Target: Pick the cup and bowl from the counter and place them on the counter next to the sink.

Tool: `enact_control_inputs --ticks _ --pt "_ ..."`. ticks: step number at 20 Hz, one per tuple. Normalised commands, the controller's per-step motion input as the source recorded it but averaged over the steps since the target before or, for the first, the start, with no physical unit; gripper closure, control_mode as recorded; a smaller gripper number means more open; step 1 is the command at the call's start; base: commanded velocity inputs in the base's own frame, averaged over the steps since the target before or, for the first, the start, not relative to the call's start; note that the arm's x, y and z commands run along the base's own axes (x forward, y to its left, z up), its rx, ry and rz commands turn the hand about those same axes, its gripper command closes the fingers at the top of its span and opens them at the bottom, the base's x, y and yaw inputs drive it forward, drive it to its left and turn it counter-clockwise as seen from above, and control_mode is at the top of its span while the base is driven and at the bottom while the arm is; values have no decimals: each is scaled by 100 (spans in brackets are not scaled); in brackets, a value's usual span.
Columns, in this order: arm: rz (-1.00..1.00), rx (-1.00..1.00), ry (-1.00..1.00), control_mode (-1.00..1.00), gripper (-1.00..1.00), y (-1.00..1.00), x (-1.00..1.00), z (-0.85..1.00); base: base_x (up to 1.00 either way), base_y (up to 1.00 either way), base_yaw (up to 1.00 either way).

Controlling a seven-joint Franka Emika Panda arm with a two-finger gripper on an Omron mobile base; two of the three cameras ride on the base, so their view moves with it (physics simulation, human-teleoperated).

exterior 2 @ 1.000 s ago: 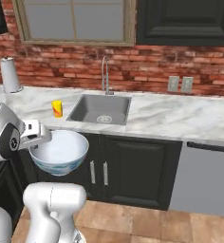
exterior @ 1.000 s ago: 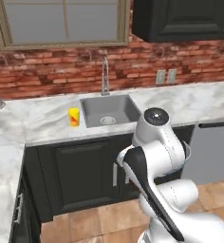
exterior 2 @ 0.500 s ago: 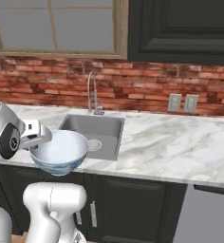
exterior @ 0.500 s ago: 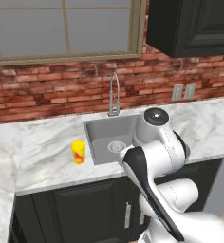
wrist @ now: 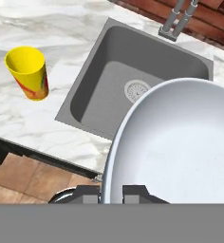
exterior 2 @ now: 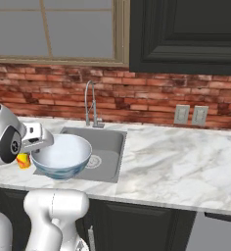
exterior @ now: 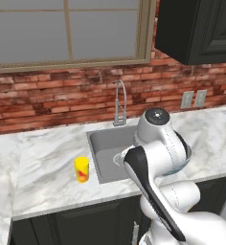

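The two dark fingertips (wrist: pixel 133 192) sat at the bottom of the hand view, pinched on the near rim of the bowl (wrist: pixel 180 142), one tip on each side of that thin white edge, so the gripper (wrist: pixel 113 193) was clamped on the bowl and carrying it. In the right base view the bowl (exterior 2: pixel 61 157) hung off the gripper (exterior 2: pixel 39 143), clear of the worktop, its pale inside up and the darker blue-grey band underneath, in front of the left part of the sink (exterior 2: pixel 105 149). The cup (wrist: pixel 28 72) stood upright on the counter (wrist: pixel 42 28), just beside the sink's (wrist: pixel 133 80) left edge but not touching it, yellow with a red-orange mark low on its side; in the left base view the cup (exterior: pixel 81 169) stood to the left of the basin (exterior: pixel 105 148), level with its lower part. One bowl, one cup, one sink with one round drain (wrist: pixel 137 90), one curved chrome faucet (exterior 2: pixel 90 104) behind the basin. The surface was white marble with grey veins (exterior 2: pixel 186 162), running wide to the right of the sink, over black cabinet fronts (exterior 2: pixel 137 225). Behind it ran a red brick wall (exterior 2: pixel 151 98) with two outlet plates (exterior 2: pixel 191 115) side by side, a framed window (exterior: pixel 67 33) above the faucet, and a black upper cabinet (exterior 2: pixel 186 34). A brown tiled floor (wrist: pixel 33 185) showed below the counter edge.
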Motion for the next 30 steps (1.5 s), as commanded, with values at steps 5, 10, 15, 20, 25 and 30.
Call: enact_control_inputs --ticks 5,10,15,20,25,30 --pt "0 0 0 100 100 0 0 0 0 0 0" --pt "0 0 0 -100 100 0 0 0 0 0 0" --pt "1 1 0 -100 100 -4 23 -1 0 0 0" --pt "3 2 0 -100 100 -28 50 -4 0 0 0" --pt "2 0 0 -100 100 -26 29 -34 0 0 0" --pt "8 -4 4 -100 100 -71 28 -40 0 0 0"
